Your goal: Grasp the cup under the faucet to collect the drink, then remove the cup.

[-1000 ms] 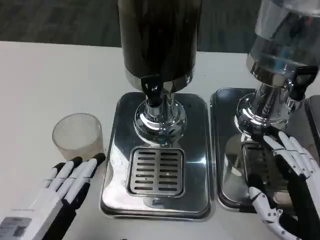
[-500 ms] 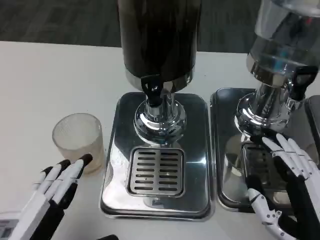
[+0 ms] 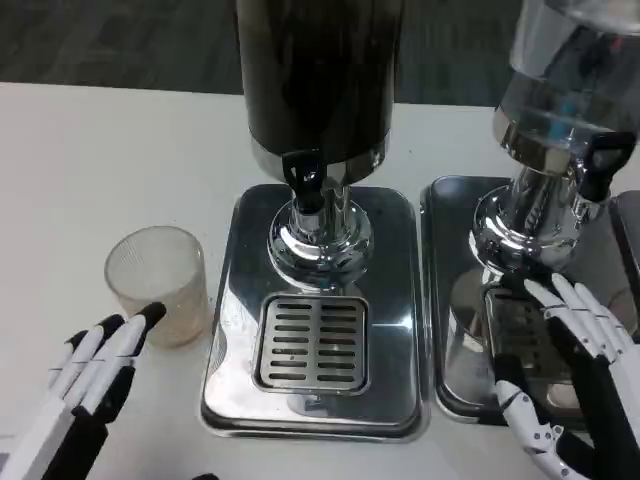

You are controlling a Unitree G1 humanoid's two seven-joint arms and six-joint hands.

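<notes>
At the lower left corner of the white table (image 3: 60, 170), the left hand (image 3: 95, 362) hovers with its fingers stretched forward side by side, holding nothing. Its black fingertips (image 3: 152, 314) reach the near wall of the cup (image 3: 157, 283); whether they press on it or sit just short of it cannot be told. The cup is clear and ribbed, stands upright on the bare table, and sits just beside the left edge of the middle drip tray (image 3: 232, 300), not on it and not under any faucet.

To the right of the cup, the polished tray carries a slotted grille (image 3: 312, 343) near its front edge. Behind the grille rises a chrome pedestal (image 3: 320, 240) that bears a dark drink dispenser (image 3: 318, 75). A black faucet (image 3: 303, 178) juts from the dispenser's base, above the pedestal and behind the grille.

Further right stands a second shiny tray (image 3: 445, 300), touching or almost touching the first, with a clear dispenser (image 3: 575, 75) on its own chrome stand and a black tap handle (image 3: 600, 160) at its right.

At the lower right, the right hand (image 3: 570, 385) hovers over the front of this second tray, its white fingers spread apart and grasping nothing.
</notes>
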